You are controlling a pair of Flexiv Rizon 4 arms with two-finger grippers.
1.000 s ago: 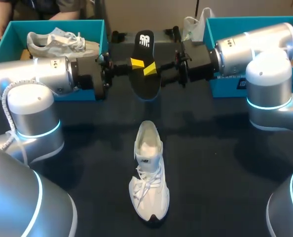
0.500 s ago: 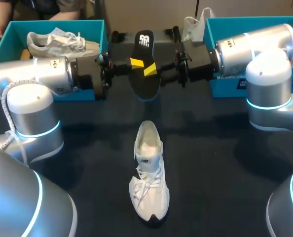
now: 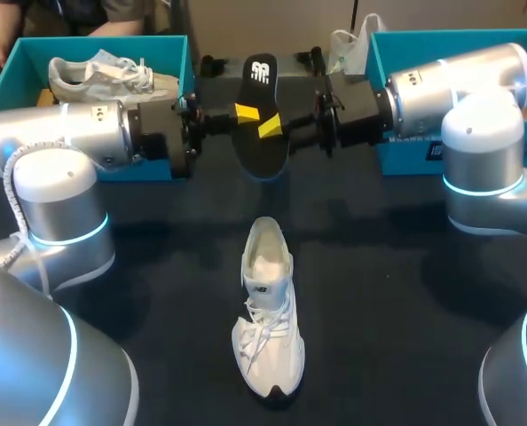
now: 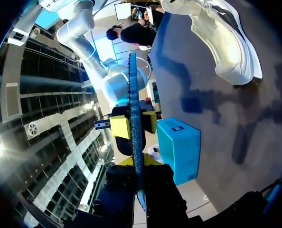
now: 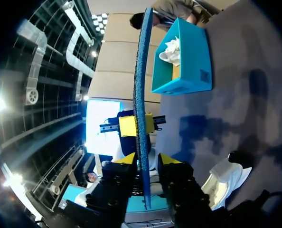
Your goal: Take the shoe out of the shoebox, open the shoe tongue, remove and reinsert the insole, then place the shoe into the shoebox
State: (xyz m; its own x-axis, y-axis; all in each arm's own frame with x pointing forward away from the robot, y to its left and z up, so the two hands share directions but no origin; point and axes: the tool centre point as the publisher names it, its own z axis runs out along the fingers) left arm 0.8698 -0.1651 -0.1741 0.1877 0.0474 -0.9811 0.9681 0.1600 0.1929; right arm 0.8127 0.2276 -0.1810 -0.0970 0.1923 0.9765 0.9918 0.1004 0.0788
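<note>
No change is seen against the earlier frames. The black insole (image 3: pixel 262 153) is kept at the same spot, raised above the far side of the table (image 3: pixel 397 293). The white shoe (image 3: pixel 269 311) is left on its sole near the table's middle, well apart from the insole. The insole is pinched across its two faces by the left gripper (image 3: pixel 245 114) and likewise by the right gripper (image 3: pixel 270 125), with their yellow tips set close together on it. In both wrist views it is seen edge-on between the fingers. The teal shoebox (image 3: pixel 95 43) at the left, where a second shoe (image 3: pixel 104 76) lies, is touched by neither gripper.
</note>
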